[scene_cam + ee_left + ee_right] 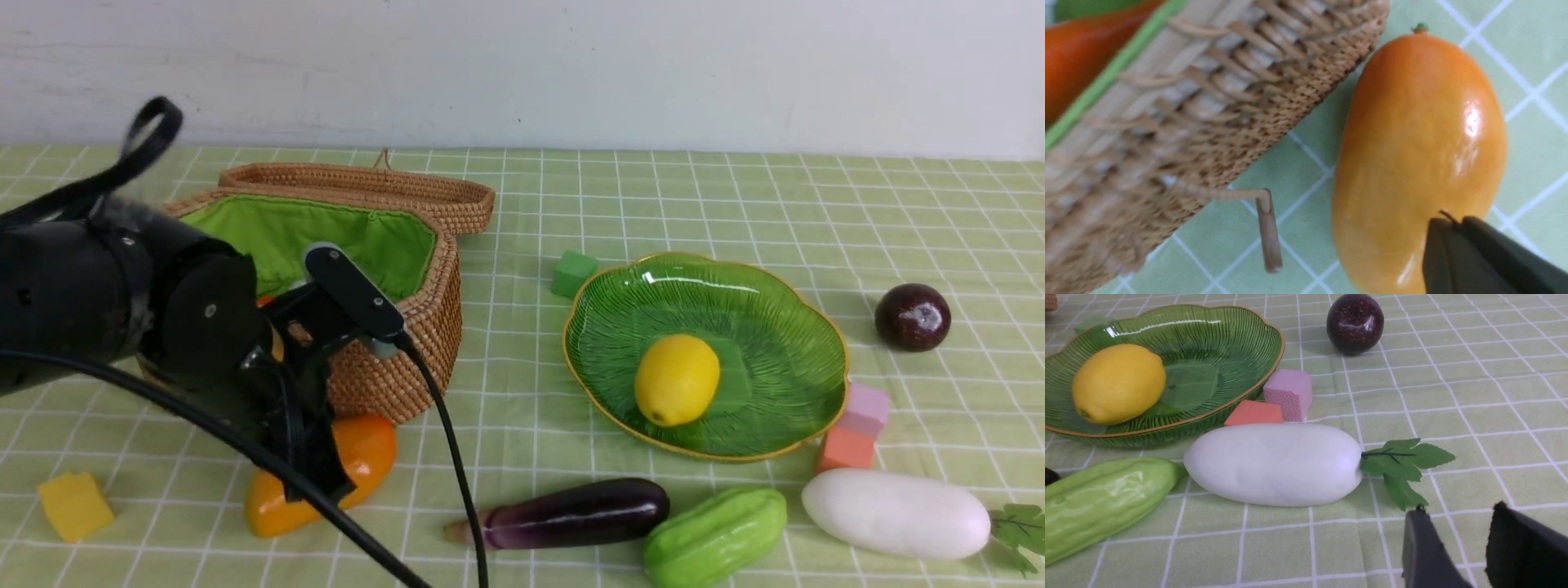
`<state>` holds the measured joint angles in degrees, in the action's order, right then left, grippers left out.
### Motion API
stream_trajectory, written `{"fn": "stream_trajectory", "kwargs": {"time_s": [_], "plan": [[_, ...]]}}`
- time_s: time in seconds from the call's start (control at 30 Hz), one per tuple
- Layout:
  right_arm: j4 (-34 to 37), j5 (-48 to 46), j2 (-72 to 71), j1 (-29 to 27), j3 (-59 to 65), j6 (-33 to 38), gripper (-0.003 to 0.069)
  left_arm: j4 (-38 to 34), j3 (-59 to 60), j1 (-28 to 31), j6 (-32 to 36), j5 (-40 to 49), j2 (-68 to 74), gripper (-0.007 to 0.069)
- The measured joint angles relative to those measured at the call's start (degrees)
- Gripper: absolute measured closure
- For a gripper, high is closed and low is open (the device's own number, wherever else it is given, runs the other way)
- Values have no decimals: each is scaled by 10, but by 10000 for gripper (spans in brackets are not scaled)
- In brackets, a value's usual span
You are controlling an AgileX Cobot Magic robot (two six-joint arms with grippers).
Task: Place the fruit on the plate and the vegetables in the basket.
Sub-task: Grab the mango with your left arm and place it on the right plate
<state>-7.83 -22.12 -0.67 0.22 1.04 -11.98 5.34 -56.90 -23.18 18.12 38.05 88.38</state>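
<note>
The orange-yellow mango lies on the cloth just in front of the wicker basket. My left gripper is shut, its tips together over the mango's side with nothing between them. A red-orange vegetable lies inside the basket. The lemon rests on the green plate. To the plate's right sits the dark purple ball. Eggplant, gourd and radish lie along the front. My right gripper stands open beside the radish's leaves.
The basket's lid lies open behind it. Foam cubes are scattered about: green left of the plate, pink and orange against its right rim, yellow at the front left. A white wall bounds the back.
</note>
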Motion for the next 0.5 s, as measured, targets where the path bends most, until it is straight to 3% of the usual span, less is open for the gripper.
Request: {"fn": "stream_trajectory", "kwargs": {"time_s": [0.23, 0.3, 0.4, 0.5], "plan": [[0, 0, 0, 0, 0, 0, 417, -49, 1, 0, -15, -1, -26, 638], [0, 0, 0, 0, 0, 0, 417, -49, 2, 0, -54, -1, -26, 623], [0, 0, 0, 0, 0, 0, 417, -49, 2, 0, -98, -1, -26, 552], [0, 0, 0, 0, 0, 0, 417, -45, 2, 0, -114, -1, -26, 416]]}}
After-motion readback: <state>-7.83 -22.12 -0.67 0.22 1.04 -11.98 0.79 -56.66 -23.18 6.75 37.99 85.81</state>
